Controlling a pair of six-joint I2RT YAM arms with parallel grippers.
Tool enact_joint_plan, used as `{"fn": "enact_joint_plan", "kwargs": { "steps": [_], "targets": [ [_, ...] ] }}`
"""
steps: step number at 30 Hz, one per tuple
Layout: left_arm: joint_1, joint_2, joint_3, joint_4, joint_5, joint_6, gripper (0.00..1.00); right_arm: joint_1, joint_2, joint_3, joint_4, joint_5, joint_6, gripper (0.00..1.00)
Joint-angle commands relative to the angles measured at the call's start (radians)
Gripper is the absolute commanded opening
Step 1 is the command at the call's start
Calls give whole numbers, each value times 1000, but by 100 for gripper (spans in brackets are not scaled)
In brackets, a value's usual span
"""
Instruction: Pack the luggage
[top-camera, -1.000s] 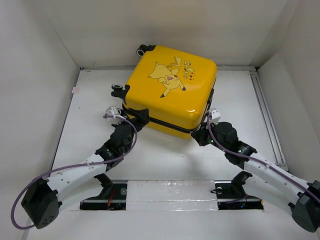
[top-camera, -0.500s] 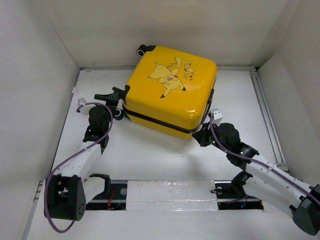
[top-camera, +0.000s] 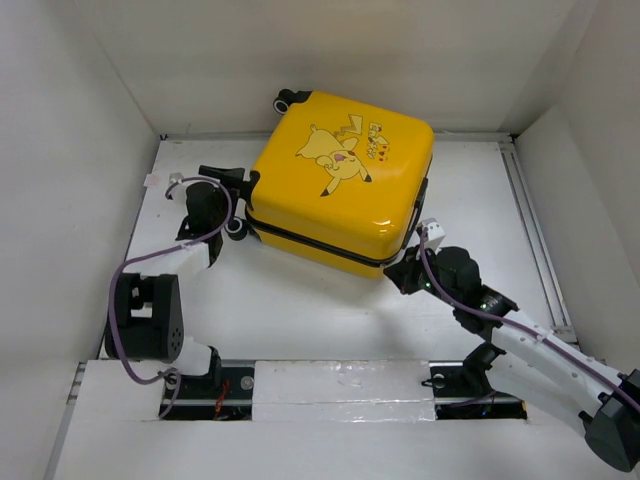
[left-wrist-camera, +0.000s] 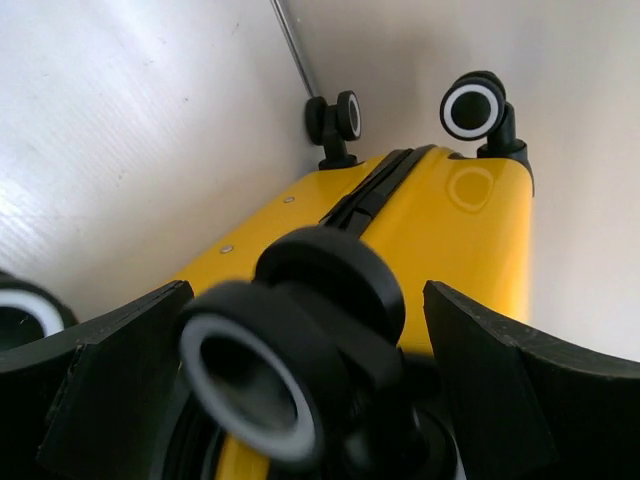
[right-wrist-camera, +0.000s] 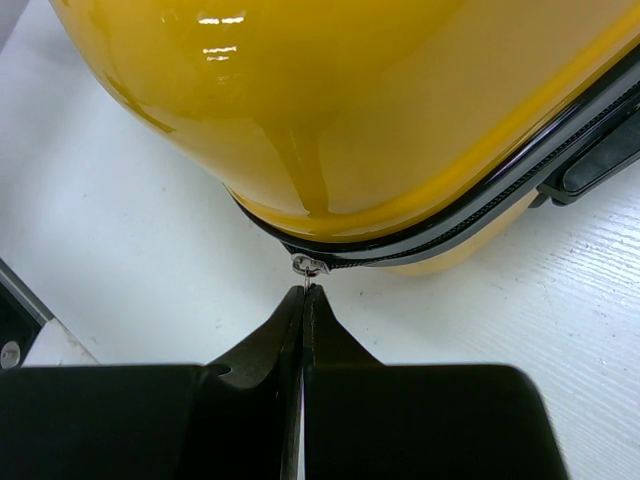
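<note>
Left claw (top-camera: 228, 178) has swung off the suitcase's near corner and now gapes wide around a caster wheel (left-wrist-camera: 290, 370) on the left side, gripping nothing yet. Centre stage, the yellow suitcase (top-camera: 345, 200) lies flat and shut toward the back of the worktop (top-camera: 300, 320). Over on the right, the right claw (right-wrist-camera: 304, 292) stays pinched tight on the zip pull (right-wrist-camera: 308, 265). One side steadies while the other zips, by the look of it!

The far middle of the counter (top-camera: 330, 320) is filled by the luggage (top-camera: 345, 185); bare room is offered before it. Between the spread jaws of the left tool (left-wrist-camera: 300, 320) a caster wheel (left-wrist-camera: 250, 390) is found.
</note>
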Motion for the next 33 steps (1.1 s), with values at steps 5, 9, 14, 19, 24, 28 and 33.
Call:
{"fn": "enact_joint_plan", "kwargs": {
  "steps": [5,9,14,19,24,28,33],
  "targets": [
    [4,79,44,218,70,-43,81,8,-35,11,118,-103,25,0],
    [4,103,44,281,61,-43,49,8,-26,11,130,-103,25,0],
    [4,90,26,304,36,5,0,8,-14,22,139,-83,25,0],
    [-41,-71,-140,377,-52,68,0,-14,27,77,148,-92,16,0],
    [-133,-265,-325,388,-121,120,0,-102,67,186,148,-115,-6,0],
    [-249,-436,-438,302,-204,177,0,-194,98,278,112,-159,-43,0],
    [-523,-614,-452,122,-380,256,0,-218,87,220,136,-208,-9,0]
  ]
}}
